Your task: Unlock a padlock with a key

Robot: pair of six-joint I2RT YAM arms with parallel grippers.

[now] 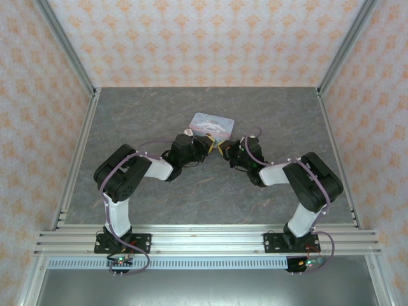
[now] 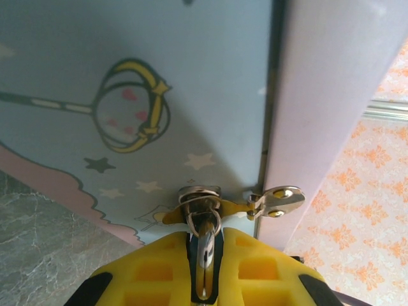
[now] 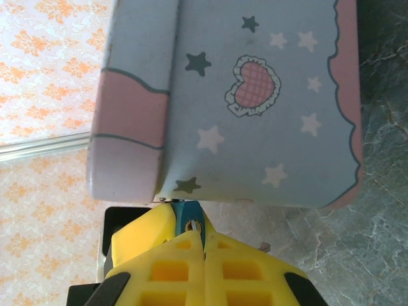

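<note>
The right gripper [image 3: 194,228] is clamped shut on the key at its fingertips, pointing it at the padlock. The left gripper [image 2: 205,243] pinches the padlock (hanging on the tin box's latch [image 2: 277,201]), seemingly ready for insertion.

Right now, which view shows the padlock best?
The right wrist view: the teal padlock is close, pinched in the left gripper, keyhole facing the camera. From the top it is too small to tell; the left wrist view faces the tin box's clasp.
</note>
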